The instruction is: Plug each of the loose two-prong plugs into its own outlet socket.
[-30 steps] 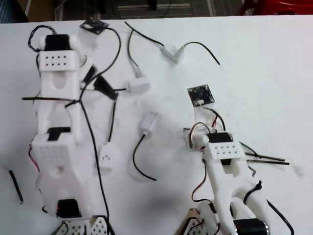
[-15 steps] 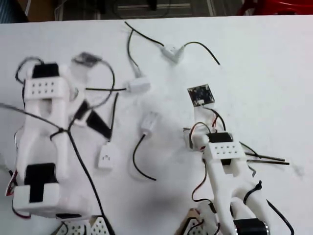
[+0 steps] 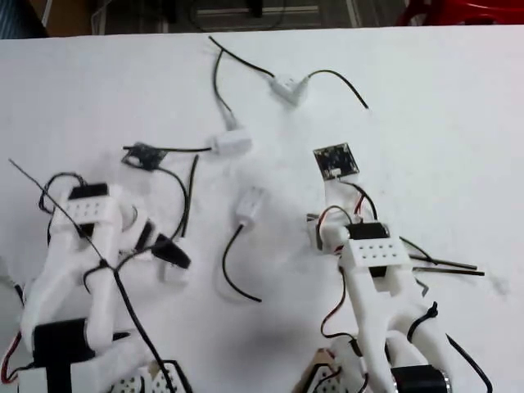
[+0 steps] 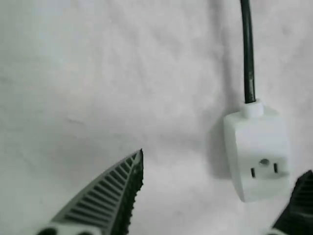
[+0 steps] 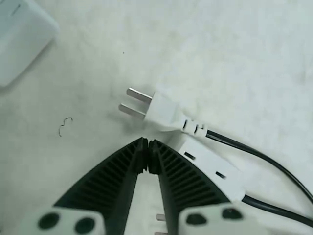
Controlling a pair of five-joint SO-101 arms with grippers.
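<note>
left pincer spread wide, low over the bench. socket lies flat between its fingers, nearer one of them, black cord running off. right pincer pressed together, holding nothing. plug lies just past its tips, prongs bare; second socket just beside the plug.
</note>
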